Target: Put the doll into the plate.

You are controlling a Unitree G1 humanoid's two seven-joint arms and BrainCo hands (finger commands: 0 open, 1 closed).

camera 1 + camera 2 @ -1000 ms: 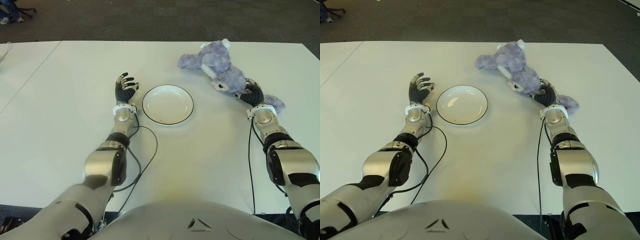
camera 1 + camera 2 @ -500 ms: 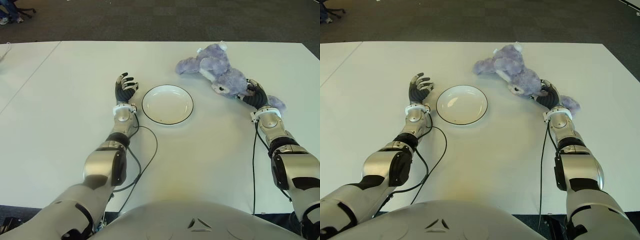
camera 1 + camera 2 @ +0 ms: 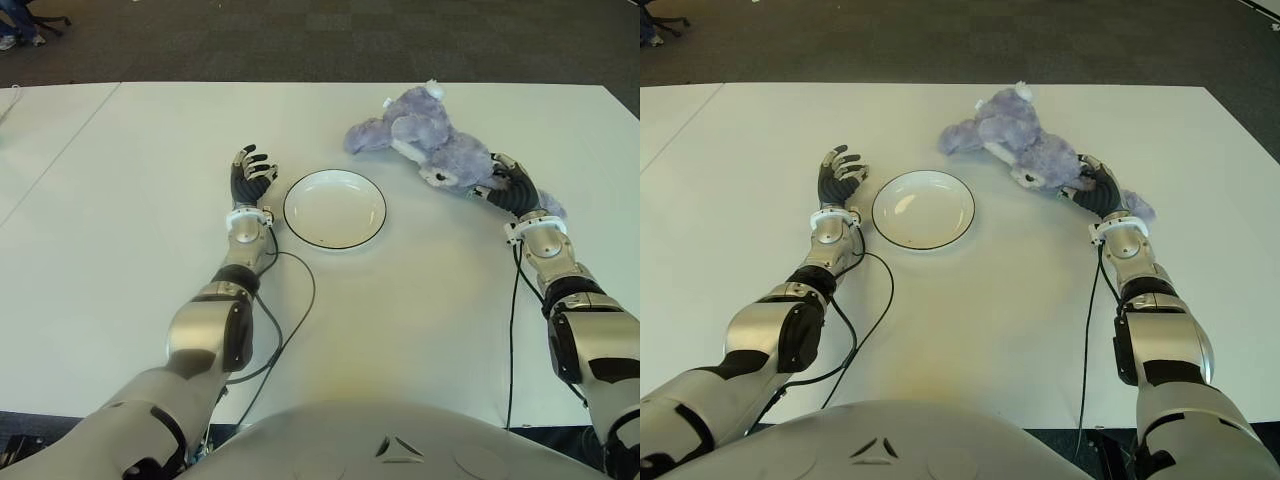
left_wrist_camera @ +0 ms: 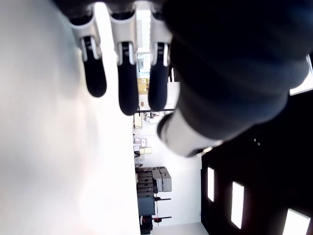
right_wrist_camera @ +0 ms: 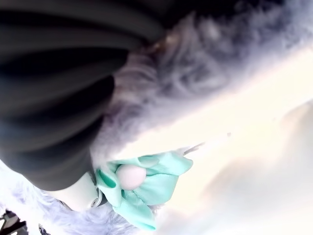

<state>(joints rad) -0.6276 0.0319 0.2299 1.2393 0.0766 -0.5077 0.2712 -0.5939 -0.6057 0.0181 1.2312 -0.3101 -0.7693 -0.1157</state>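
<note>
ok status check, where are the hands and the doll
Right hand shut on doll, right of plate. Left hand open, idle left of plate. Plate empty, nothing between it and the doll.

White table point(image 3: 120, 200) under dark floor point(image 3: 300, 40) at far edge. Lying directly on it: round white plate point(image 3: 335, 208) with dark rim, near centre; purple plush doll point(image 3: 430, 150) behind and to right of plate, a short gap between; black cable point(image 3: 290, 310) looping near left forearm.
</note>
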